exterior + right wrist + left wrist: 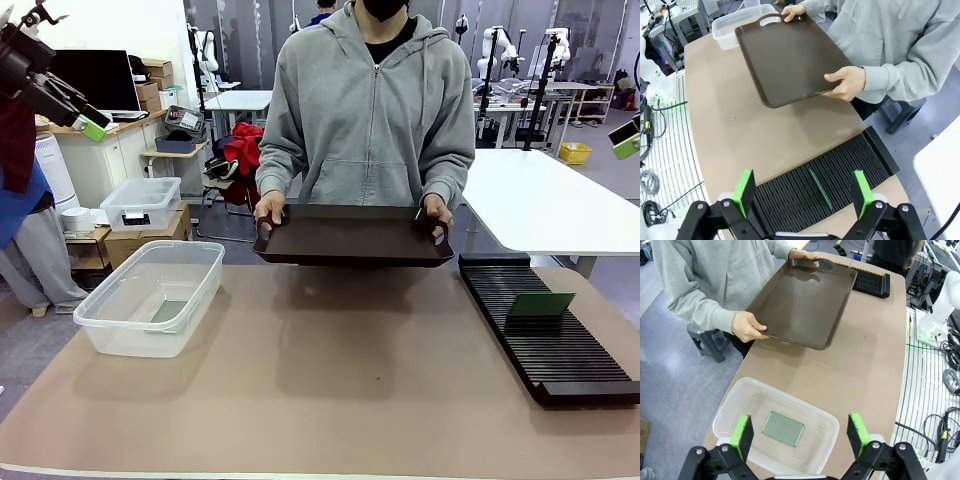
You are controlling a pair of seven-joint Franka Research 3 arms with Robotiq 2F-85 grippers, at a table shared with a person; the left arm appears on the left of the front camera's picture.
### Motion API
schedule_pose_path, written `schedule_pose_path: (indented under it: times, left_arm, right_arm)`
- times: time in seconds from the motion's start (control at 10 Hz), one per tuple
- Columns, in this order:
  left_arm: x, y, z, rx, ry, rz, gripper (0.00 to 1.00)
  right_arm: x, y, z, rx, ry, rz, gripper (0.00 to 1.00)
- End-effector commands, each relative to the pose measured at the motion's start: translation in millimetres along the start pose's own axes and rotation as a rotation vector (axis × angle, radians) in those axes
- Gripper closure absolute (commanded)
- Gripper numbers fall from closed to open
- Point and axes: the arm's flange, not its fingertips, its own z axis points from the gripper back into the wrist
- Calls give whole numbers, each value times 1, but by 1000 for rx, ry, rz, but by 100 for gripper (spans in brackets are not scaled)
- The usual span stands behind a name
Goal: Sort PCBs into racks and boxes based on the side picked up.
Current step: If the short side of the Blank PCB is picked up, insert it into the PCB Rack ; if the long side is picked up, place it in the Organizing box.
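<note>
Board in the tub: a green PCB point(783, 428) lies flat on the bottom of the clear box point(735, 399). Its grid face is up. In the left wrist view its long side runs from about 10 o'clock to 4 o'clock. In the front view it is just a dim green patch point(168, 311) through the box wall point(140, 335).

Board in the rack: a second PCB point(540, 304) stands upright on its long edge in a slot of the black rack point(560, 360). Its plain green face looks toward the robot. Its long side runs across the rack, from 9 o'clock to 3 o'clock in the front view. The right wrist view sees it from above as a thin green line point(820, 188) that runs from 11 o'clock to 5 o'clock.

Rack: it lies at the right side of the table point(350, 400), and its long side runs away from the robot.

Box: it sits at the left side of the table, well apart from the rack.

Left gripper point(802, 434): the jaws are spread wide. It holds nothing and touches nothing. It hangs high above the box.

Right gripper point(804, 191): the jaws are spread wide and it holds nothing. It hangs high above the rack.

Tray: a person holds a dark brown tray point(350, 240) with both hands at 12 o'clock, above the far edge of the table. The wrist views look down on its bare top, which the front view shows at a low angle.
</note>
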Motion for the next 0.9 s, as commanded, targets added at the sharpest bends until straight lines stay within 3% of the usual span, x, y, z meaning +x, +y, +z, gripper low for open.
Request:
schedule_pose_path:
  times: [0.0,0.8]
  left_arm:
    - [0,0,0,1,4,1,0]
    - [0,0,0,1,4,1,0]
  right_arm:
    - [0,-1,-1,0,7,-4,0]
    - [0,-1,-1,0,7,-4,0]
